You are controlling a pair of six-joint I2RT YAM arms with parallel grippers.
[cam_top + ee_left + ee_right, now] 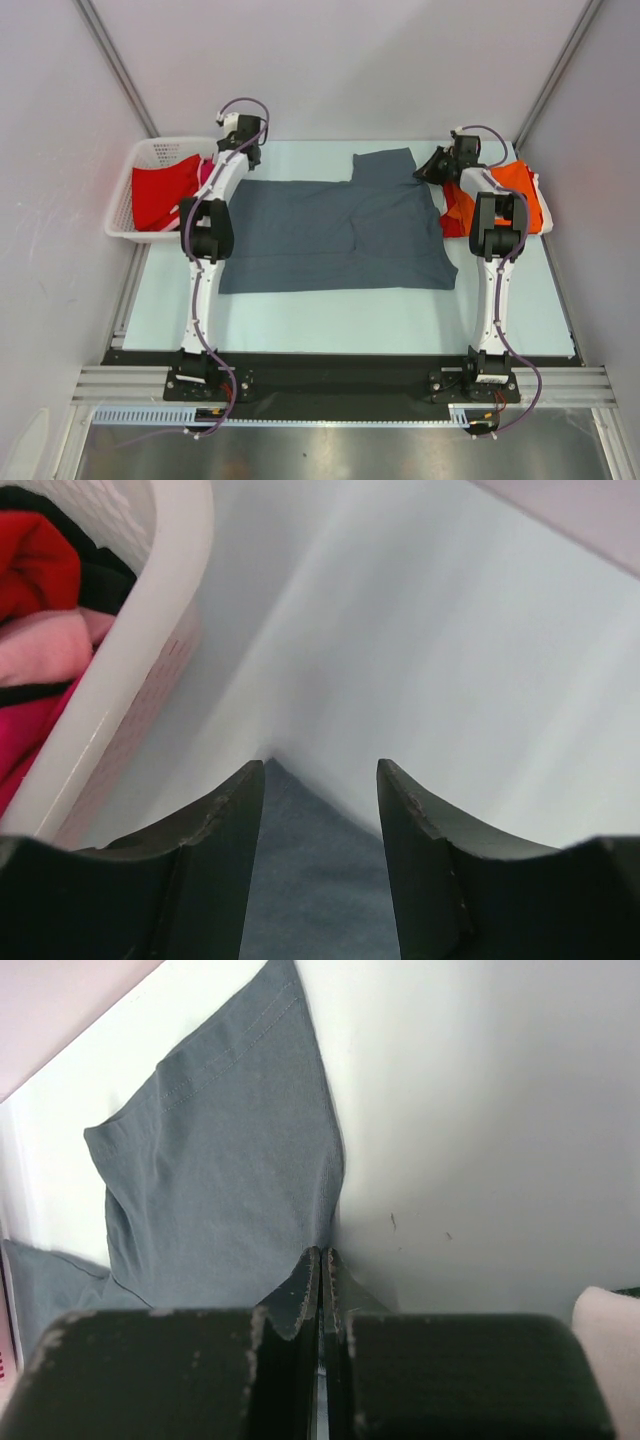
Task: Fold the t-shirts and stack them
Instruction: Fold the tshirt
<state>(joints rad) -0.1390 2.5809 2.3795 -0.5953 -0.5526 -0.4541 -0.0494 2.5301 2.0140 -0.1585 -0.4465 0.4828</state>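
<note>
1. Work surface. The pale green flat table top (330, 320) carries the dark slate-grey cloth t-shirt (335, 235), spread flat at the centre between the two arms. One short sleeve (385, 165) lies toward the far edge.

2. Right gripper (320, 1258). The two dark fingers are pressed together with no gap visible between the tips. They pinch the edge of the slate-grey t-shirt at the sleeve, and the cloth narrows toward the tips. The stitched double hem (235, 1055) of the sleeve is visible in the right wrist view.

3. Left gripper (320, 775). The fingers (225, 820) stand spread apart and grip nothing. A corner of the slate-grey t-shirt lies on the table in the gap between them. Whether the tips touch the cloth cannot be told.

4. Other garments. The white plastic lattice basket (165, 150) sits at the left far corner of the table, just beside the left gripper. It holds the red cloth t-shirt (160, 195), and the left wrist view also shows pink cloth (40, 645) inside it. The bright orange cloth t-shirt (520, 185) lies in a heap at the right edge of the table, partly under the right arm.

5. Markings. The basket wall shows rows of small openings (165, 670), too blurred to read as lettering.
</note>
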